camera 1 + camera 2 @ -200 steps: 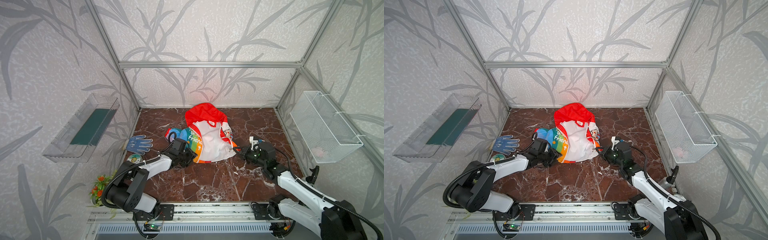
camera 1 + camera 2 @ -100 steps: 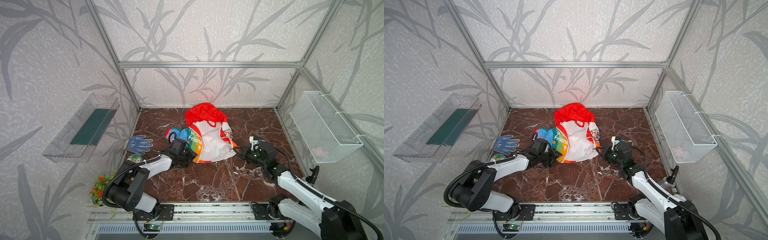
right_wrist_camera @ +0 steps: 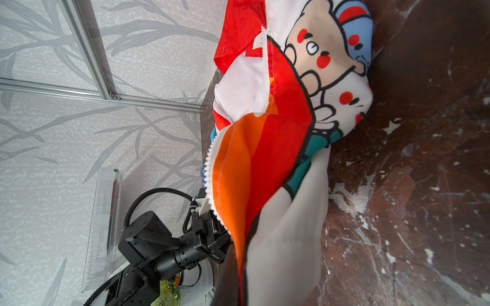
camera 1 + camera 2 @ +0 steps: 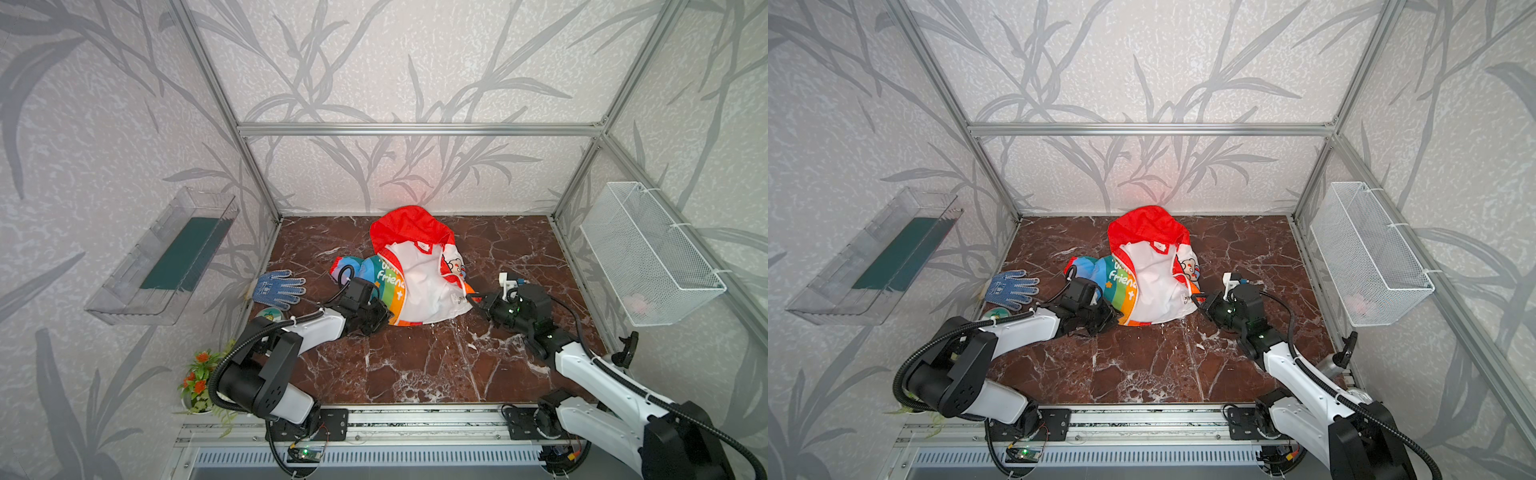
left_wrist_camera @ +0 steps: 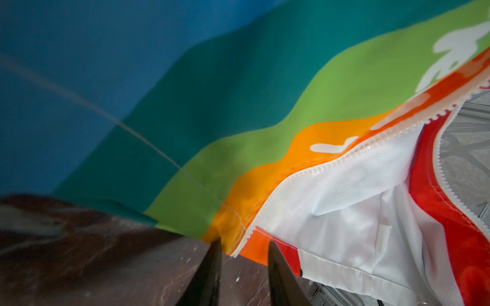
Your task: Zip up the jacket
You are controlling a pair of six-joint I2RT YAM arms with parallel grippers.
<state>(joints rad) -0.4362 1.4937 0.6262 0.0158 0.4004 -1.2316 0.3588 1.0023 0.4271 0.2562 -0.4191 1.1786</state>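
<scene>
The jacket (image 4: 419, 282) lies crumpled mid-floor in both top views, red hood at the back, white lining up, rainbow panel with white lettering on the left (image 4: 1121, 286). My left gripper (image 5: 244, 246) lies low at the panel's bottom corner. Its jaws stand a little apart around the orange hem corner where the white zipper teeth (image 5: 318, 169) end, and floor shows between them. My right gripper (image 3: 240, 278) is shut on the orange-red front edge of the jacket's other side, whose zipper teeth (image 3: 209, 169) run up from it. Both top views show it at the jacket's right hem (image 4: 471, 297).
A blue dotted glove (image 4: 278, 286) and a small round disc (image 4: 272, 313) lie left of the left arm. A clear tray (image 4: 166, 257) hangs on the left wall and a white wire basket (image 4: 648, 253) on the right wall. A small plant (image 4: 199, 382) stands at the front left.
The left gripper's jaws have drawn closer together at the hem corner. Both arms and the jacket stay almost where they were.
</scene>
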